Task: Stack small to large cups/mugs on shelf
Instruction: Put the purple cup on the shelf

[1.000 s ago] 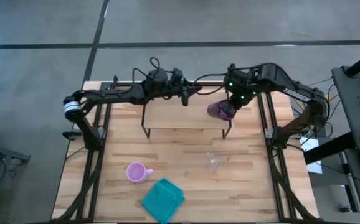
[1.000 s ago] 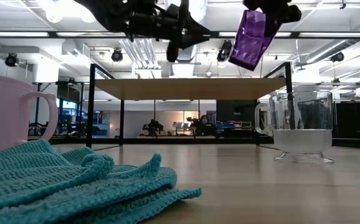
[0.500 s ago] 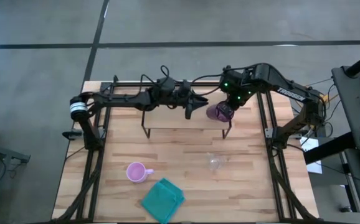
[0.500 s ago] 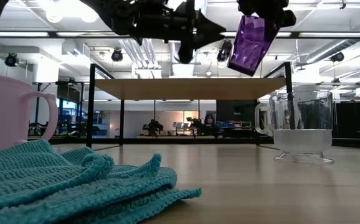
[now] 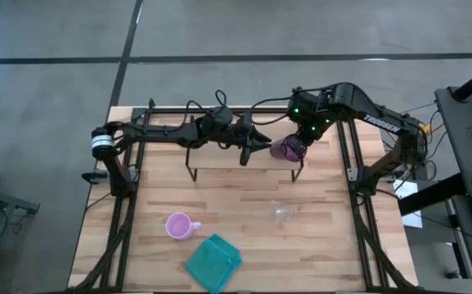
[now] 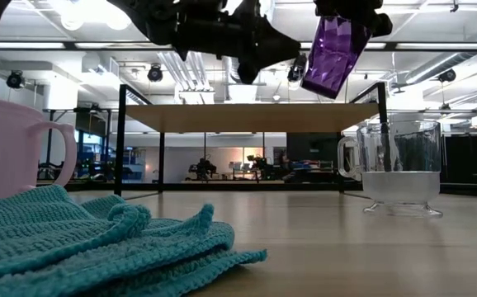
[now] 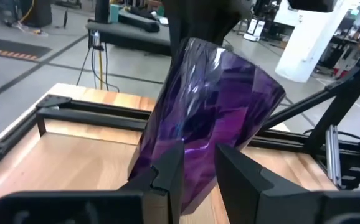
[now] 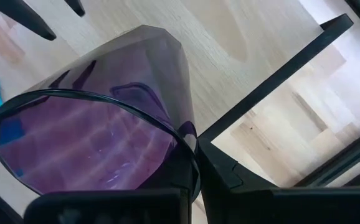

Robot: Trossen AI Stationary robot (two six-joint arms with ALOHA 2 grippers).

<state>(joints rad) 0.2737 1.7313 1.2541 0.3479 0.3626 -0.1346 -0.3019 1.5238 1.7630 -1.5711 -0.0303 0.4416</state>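
The right gripper (image 5: 295, 144) pinches the purple tumbler (image 5: 286, 148) by its rim, tilted above the shelf (image 5: 220, 155) end, while the left gripper (image 5: 256, 140), fingers spread, sits just beside at the tumbler's nine o'clock.

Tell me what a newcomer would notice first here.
The purple tumbler stands out, held tilted in the air above the right end of the wooden shelf by the right hand, which pinches its rim. The left hand reaches toward it over the shelf, fingers apart. Down on the table sit a pink mug, a teal cloth and a clear glass cup.
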